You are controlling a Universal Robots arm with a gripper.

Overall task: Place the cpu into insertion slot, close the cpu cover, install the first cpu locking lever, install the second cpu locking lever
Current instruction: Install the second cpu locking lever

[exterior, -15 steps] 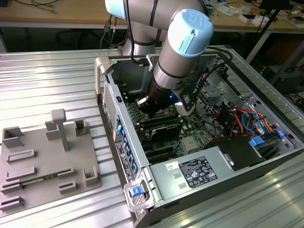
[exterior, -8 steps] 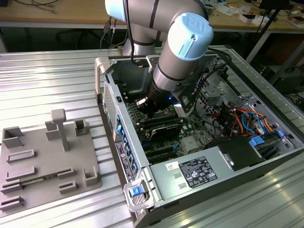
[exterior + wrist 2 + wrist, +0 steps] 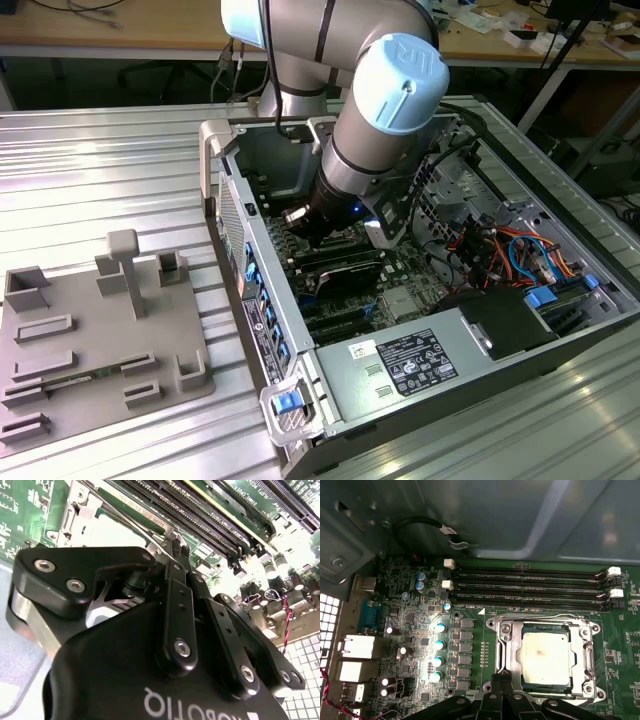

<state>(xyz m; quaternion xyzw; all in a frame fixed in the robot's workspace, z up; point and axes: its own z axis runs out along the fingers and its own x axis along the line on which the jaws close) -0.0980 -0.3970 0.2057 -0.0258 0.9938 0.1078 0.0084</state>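
On the exterior view's left, a grey fixture tray [image 3: 100, 335] with raised blocks and shallow pockets lies on the ribbed metal bench [image 3: 110, 180], just beside the open computer case [image 3: 420, 375]. The robot arm [image 3: 375, 130] reaches down into the case from above, its wrist hanging over the green circuit board [image 3: 400, 280]. Towards the exterior view's right, past the arm, a bundle of orange and blue cables [image 3: 510, 250] sits inside the case.

In the first wrist view, four long black memory slots [image 3: 527, 585] run across the circuit board [image 3: 470, 680] next to the insertion slot [image 3: 504, 647]. The cpu [image 3: 543, 658] lies flat in the insertion slot, its pale metal top facing up. The cpu cover [image 3: 587, 655] is down around the cpu, its silver frame bordering the chip on all sides. A thin wire lever [image 3: 532, 616] lies along the edge of the insertion slot nearest the memory slots.

The tool [image 3: 501, 680] stands at the edge of the insertion slot farthest from the memory slots, at the corner away from the cover's right side. Its two black fingertips [image 3: 497, 681] are pressed together, and nothing shows between them. In the second wrist view the tool's [image 3: 176, 550] black linkage reaches towards the insertion slot's silver rim [image 3: 80, 510], with the fingers [image 3: 177, 597] drawn together.
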